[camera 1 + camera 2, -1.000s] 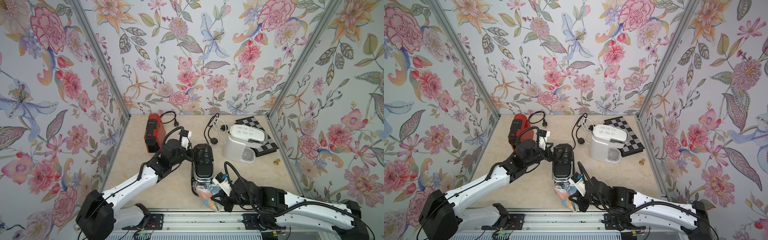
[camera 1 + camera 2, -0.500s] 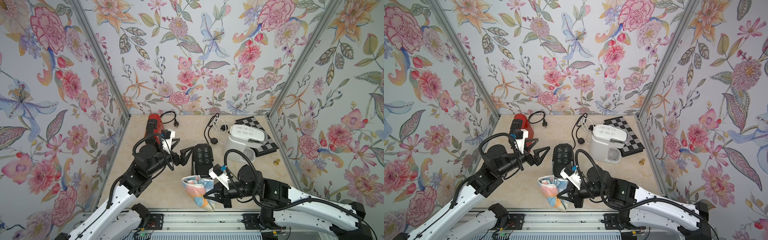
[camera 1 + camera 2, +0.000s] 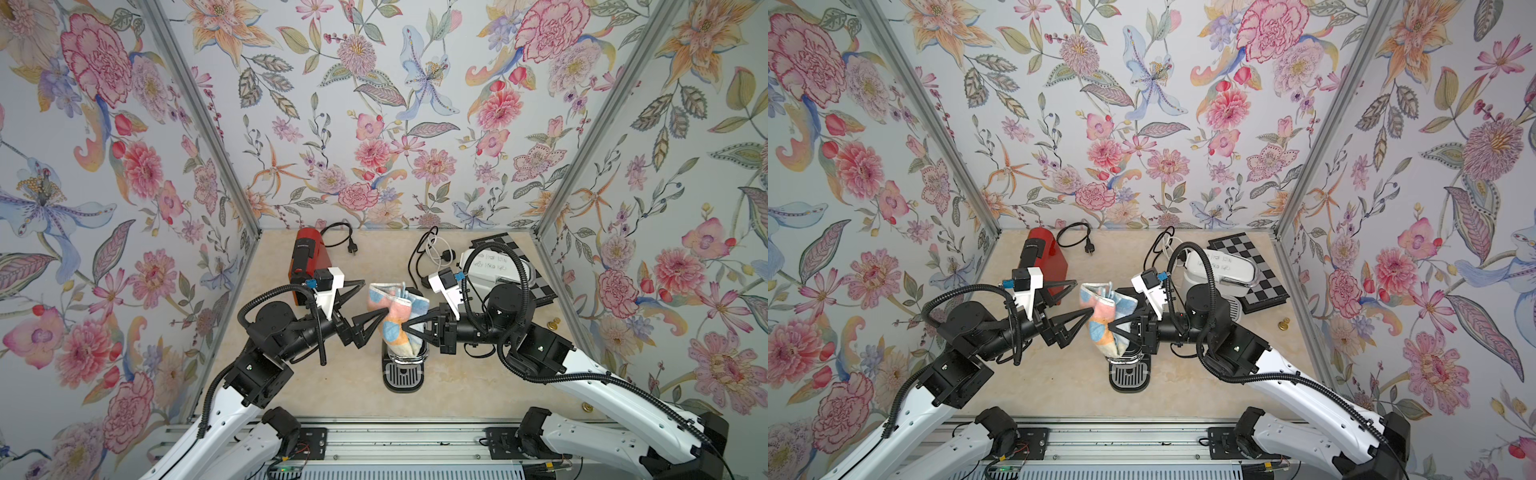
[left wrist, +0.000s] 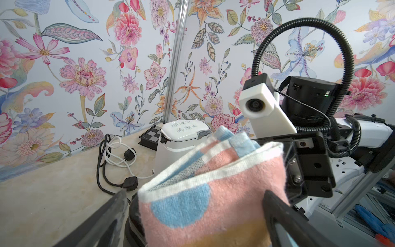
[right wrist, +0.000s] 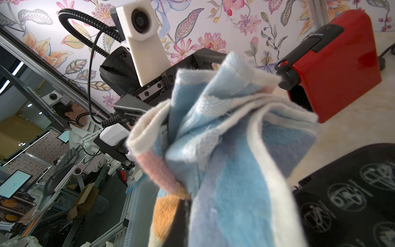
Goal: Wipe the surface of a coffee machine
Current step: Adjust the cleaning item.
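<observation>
Marble-look beige tabletop [image 3: 316, 382] fills the floor of your cell, closed in on three sides by floral wallpaper walls [image 3: 374, 124] with aluminium posts [image 3: 199, 124] at the back corners. At the middle of the table stands the black coffee machine [image 3: 403, 376], its drip grille toward the arm bases. A red coffee machine [image 3: 309, 253] sits at the back left with a black cord [image 3: 338, 235] coiled just beside it. A white coffee machine [image 3: 492, 266] sits at the back right, against a checkerboard [image 3: 1262, 270], with tangled black and white cords [image 3: 428, 257] beside it. A small brass object [image 3: 555, 324] lies near the right wall.

Your right gripper [image 3: 405, 326] is clenched on the pastel towel [image 3: 397, 309], which hangs bunched over the black machine's top; you cannot tell whether it touches the machine. Your left gripper [image 3: 376, 298] faces it, jaws spread wide, one finger on either side of the towel.

Past the frame, the right wrist view shows a person [image 5: 79, 119] and a lit monitor [image 5: 12, 184].
</observation>
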Tool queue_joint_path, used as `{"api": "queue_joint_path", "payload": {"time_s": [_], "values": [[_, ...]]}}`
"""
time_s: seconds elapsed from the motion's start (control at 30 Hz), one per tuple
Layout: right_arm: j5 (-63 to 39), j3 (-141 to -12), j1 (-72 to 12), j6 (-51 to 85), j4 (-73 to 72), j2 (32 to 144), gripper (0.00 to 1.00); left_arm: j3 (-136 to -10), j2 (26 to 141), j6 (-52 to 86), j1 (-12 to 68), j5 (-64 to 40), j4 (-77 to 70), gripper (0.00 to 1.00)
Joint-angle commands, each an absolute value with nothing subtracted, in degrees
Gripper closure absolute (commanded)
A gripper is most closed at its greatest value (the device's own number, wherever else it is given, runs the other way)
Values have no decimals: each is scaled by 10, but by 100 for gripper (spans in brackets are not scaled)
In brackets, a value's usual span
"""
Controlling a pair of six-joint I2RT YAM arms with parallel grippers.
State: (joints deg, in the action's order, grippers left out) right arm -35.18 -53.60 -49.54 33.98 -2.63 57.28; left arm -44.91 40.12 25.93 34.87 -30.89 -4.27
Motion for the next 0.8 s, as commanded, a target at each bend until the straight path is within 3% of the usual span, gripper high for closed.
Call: {"api": "queue_joint_path", "payload": {"time_s": [0.0, 0.37, 0.77], "values": [[-351, -548, -472, 348, -66, 570, 100, -445, 389, 266, 346, -350, -77, 1], [-384, -562, -454, 361, -122, 595, 100, -422, 439, 313, 348, -428, -151, 1], [-399, -567, -482, 365, -129, 597, 100, -412, 442, 307, 351, -397, -149, 2]]}}
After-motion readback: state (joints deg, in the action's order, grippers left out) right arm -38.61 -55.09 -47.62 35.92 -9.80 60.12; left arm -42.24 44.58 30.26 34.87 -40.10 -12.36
